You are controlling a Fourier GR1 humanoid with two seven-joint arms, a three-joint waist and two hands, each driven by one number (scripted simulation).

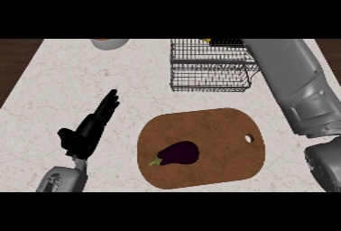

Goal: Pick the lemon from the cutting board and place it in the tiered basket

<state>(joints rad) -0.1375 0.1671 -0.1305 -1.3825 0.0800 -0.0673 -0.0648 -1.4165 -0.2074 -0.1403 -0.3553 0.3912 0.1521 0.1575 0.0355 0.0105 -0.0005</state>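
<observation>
The bench (60,85) looks like pale marble, smooth with faint veins. The board (220,135) is brown wood, matt. The basket (212,72) at the far side is thin dark wire. The eggplant (180,152) has glossy purple skin. The forearm (300,85) is smooth grey.

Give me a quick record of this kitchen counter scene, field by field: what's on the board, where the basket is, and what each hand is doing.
cutting board: brown, at centre right of the counter
on board: eggplant; no lemon on it
tiered basket: black wire, beyond the board
lemon: only a yellow sliver at the basket's top edge
left hand: open, fingers straight, holding nothing, left of the board
right hand: hidden; only the right forearm shows, extended toward the basket
bowl: partly cut off at far edge
</observation>
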